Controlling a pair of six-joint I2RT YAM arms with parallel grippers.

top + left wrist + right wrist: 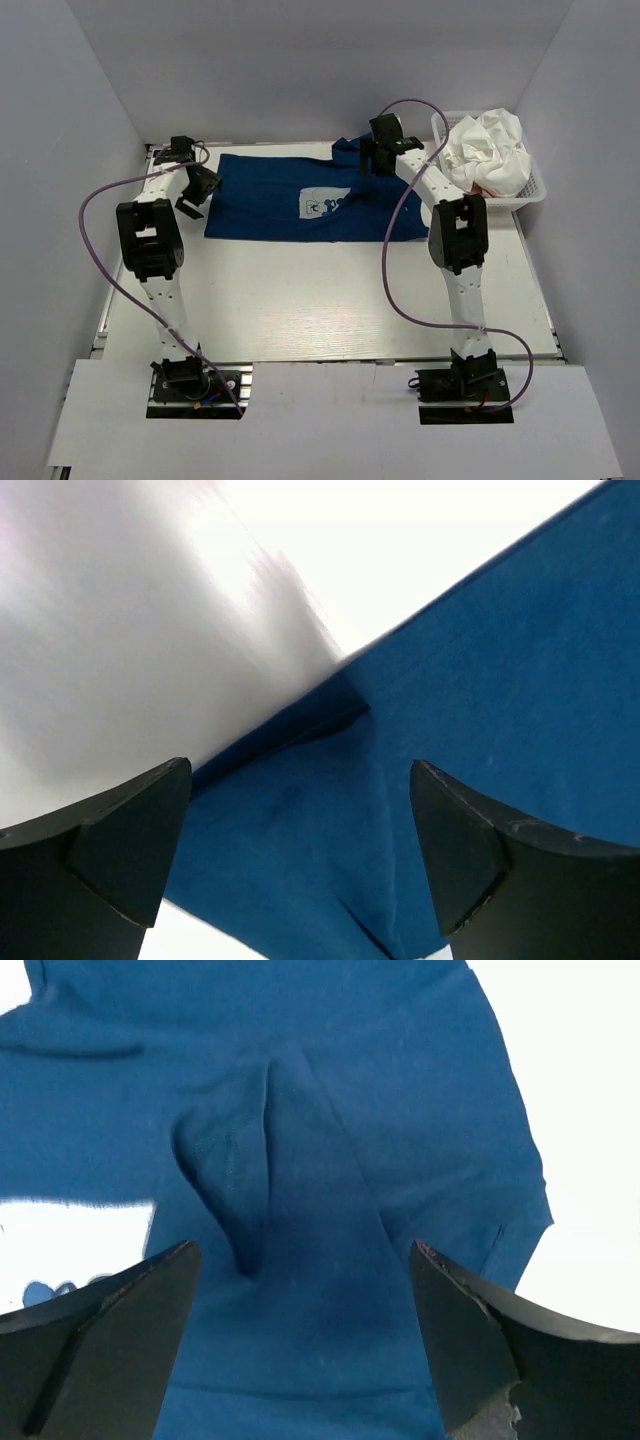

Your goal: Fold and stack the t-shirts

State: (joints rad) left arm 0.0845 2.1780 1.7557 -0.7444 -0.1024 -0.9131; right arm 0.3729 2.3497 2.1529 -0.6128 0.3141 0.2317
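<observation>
The navy blue t-shirt (290, 198) lies spread flat at the back of the table, its pale chest print (325, 204) facing up. My left gripper (197, 190) is open over the shirt's left edge; in the left wrist view the blue cloth (450, 740) lies between the fingers. My right gripper (372, 155) is open over the shirt's far right corner, where the cloth (330, 1210) is bunched in a ridge. The white t-shirt (490, 150) is crumpled in the basket, with a bit of pink (483, 190) under it.
The white mesh basket (530, 195) stands at the back right corner. Grey walls close in the table on three sides. Purple cables loop beside each arm. Bare white table (320, 300) lies in front of the shirt.
</observation>
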